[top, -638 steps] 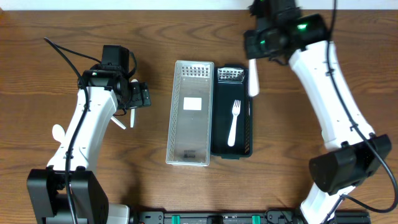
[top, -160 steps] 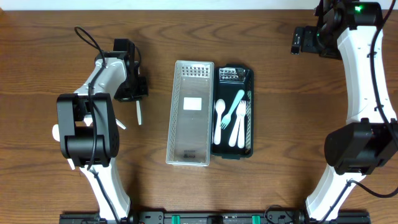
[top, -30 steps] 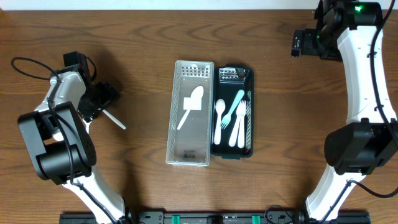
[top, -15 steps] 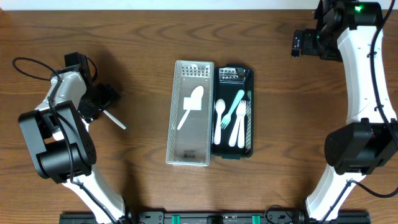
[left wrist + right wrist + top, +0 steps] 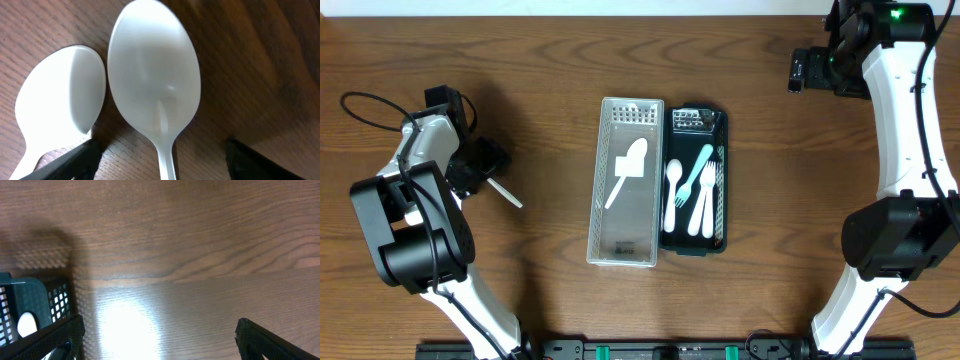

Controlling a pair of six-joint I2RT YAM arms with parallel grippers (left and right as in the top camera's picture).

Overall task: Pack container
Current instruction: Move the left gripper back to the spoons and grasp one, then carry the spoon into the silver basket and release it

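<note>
While both claws gape wide, left gripper (image 5: pixel 164 157) straddles a glossy oval plastic spoon (image 5: pixel 152 75) on grained wood table (image 5: pixel 560 60); right gripper (image 5: pixel 160 339) hangs empty. Clear mesh bin (image 5: pixel 620 235) holds a scoop (image 5: pixel 626 170), touching the black tray (image 5: pixel 724 215).

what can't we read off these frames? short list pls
- Overhead: the spoon bowls by the left tool sit under the arm; only one handle shows.
- Left wrist: large spoon and small spoon handles run off the lower edge.
- Overhead: cutlery in the dark tray overlaps, too small to count.
- Right wrist: the tray is cut by the left edge.
</note>
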